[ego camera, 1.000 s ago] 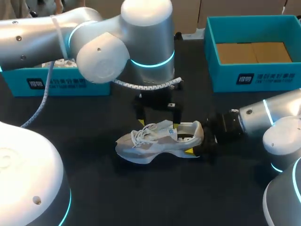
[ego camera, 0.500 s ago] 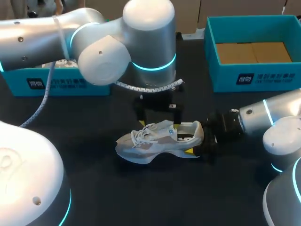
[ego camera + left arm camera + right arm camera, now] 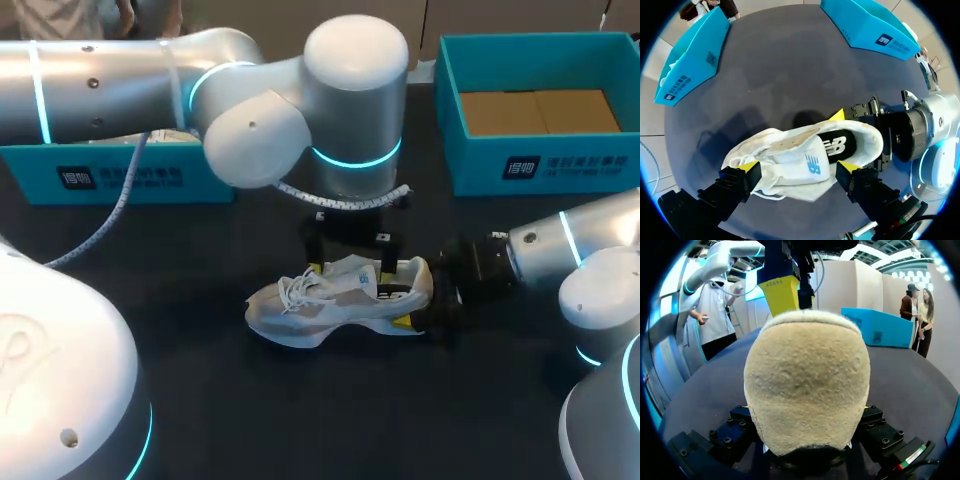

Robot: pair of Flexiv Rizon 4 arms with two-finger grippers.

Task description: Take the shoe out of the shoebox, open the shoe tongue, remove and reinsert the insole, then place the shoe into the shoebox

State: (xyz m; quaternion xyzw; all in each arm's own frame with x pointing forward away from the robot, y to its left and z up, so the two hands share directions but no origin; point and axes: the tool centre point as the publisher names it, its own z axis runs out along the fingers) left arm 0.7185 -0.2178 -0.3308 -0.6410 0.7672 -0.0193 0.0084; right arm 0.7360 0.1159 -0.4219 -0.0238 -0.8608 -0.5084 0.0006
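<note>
Well off to the left of the left gripper, the left shoebox sits on the dark surface with something pale inside. The left arm has swung rightward over the past second, and its gripper has slid along the shoe from the laces toward the collar. It now hangs directly over the shoe with its fingers spread wide, released, one yellow tip on each side of the tongue. Whether those tips brush the fabric I cannot tell.

Just beyond the tongue, toward the heel, the dark insole shows in the mouth of the shoe, seated in place. The shoe lies on its sole and has not moved. The right gripper stays clenched on the heel from two sides and steadies it.

Well behind and to the right of that gripper, the right shoebox stands open with a bare cardboard floor.

The shift probably lines the left gripper up for the tongue or the insole. The shoe is already out of its box, and the insole work seems not yet done.
</note>
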